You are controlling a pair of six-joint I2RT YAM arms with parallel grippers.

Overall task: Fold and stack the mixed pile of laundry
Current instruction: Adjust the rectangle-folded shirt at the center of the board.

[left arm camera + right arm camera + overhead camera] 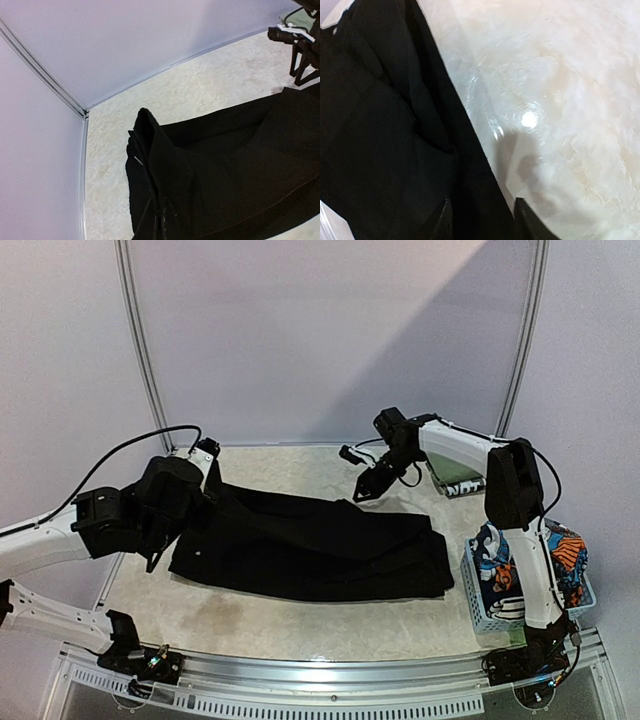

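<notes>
Two arms work over a pale table point(300, 615) on which a large black garment point(320, 545) lies spread from left to right. The left gripper point(161, 222) is clamped together on the garment's left end, which rises bunched off the surface. The right gripper point(362, 490) hangs over the garment's far edge with its fingers point(524, 220) apart; the wrist view shows the cloth's edge running between them, gripped by neither. At the table's right edge a pale blue basket point(482, 605) holds an orange, blue and white cartoon-print garment point(495, 560). A folded green cloth point(462, 483) lies behind the right arm.
</notes>
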